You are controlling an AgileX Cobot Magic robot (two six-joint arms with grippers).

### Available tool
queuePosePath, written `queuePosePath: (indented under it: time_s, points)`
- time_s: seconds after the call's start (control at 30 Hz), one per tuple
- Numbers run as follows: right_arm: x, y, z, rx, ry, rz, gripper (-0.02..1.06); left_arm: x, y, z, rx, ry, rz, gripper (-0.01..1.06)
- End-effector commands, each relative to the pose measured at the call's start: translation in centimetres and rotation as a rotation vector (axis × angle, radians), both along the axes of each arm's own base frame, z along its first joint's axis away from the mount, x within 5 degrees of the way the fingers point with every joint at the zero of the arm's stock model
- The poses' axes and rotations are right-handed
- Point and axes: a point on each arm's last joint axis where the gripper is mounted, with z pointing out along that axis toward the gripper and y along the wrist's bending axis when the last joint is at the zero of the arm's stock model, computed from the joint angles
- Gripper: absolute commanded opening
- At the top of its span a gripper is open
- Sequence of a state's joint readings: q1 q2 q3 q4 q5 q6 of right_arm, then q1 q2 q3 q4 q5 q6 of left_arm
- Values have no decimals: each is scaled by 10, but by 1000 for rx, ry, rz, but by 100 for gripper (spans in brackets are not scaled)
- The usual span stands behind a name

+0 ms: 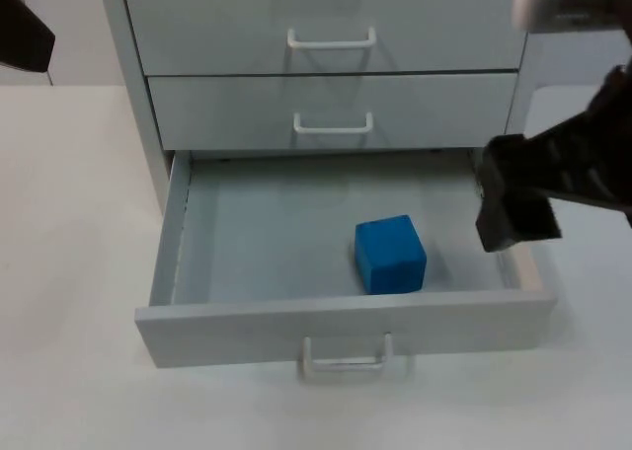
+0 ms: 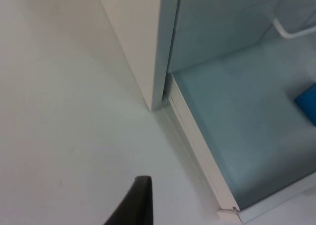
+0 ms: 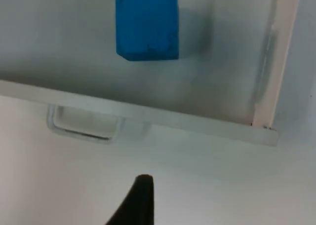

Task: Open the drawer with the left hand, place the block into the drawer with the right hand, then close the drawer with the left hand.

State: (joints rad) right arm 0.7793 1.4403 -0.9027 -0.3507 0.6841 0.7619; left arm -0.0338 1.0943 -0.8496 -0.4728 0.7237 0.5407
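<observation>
The cabinet's bottom drawer [image 1: 336, 332] stands pulled out, its white handle [image 1: 346, 359] facing the table's front. A blue block [image 1: 390, 255] rests on the drawer floor, right of the middle and close to the front panel, with nothing touching it. My right gripper [image 1: 513, 211] hovers over the drawer's right side wall, to the right of the block and apart from it. The right wrist view looks down on the block [image 3: 147, 23], the front panel and the handle [image 3: 84, 129]. My left gripper [image 2: 138, 203] waits over the table left of the cabinet, near the drawer's left wall [image 2: 197, 146].
The grey cabinet [image 1: 326, 45] has at least three more drawers above, all shut, with white handles [image 1: 332, 43] [image 1: 334, 127] on the lower two. White table top lies to the left of the cabinet and in front of the open drawer.
</observation>
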Motion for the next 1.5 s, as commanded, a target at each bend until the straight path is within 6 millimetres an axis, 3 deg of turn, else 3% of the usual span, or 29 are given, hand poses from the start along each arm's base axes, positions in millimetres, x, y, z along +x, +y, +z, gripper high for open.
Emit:
queuePosePath:
  time_s: [0.0,0.13,0.3,0.6,0.63,0.8,0.97,1.13,1.47]
  points:
    - [-3,-4,5,4,-21,19,92,-3,-2,0,-17,3,-3,105]
    - [-7,-12,12,-4,-34,28,92,-3,-2,0,-13,4,-5,105]
    - [-1,-41,16,-5,-26,-24,92,-3,-2,0,-13,8,-7,105]
    - [18,-108,19,-9,6,-175,92,-3,-2,-1,-13,11,-7,105]
    - [18,-108,19,-9,6,-175,92,-3,-2,-1,-13,11,-7,105]
    - [25,-152,18,7,44,-276,92,-3,-2,-1,-13,11,-7,105]
    - [26,-178,17,25,62,-341,92,-3,-2,-1,-13,11,-7,105]
    - [25,-193,17,-4,62,-382,92,-3,-2,-1,-13,11,-7,105]
    - [25,-197,17,-28,55,-353,92,-3,-2,-1,-9,10,-12,105]
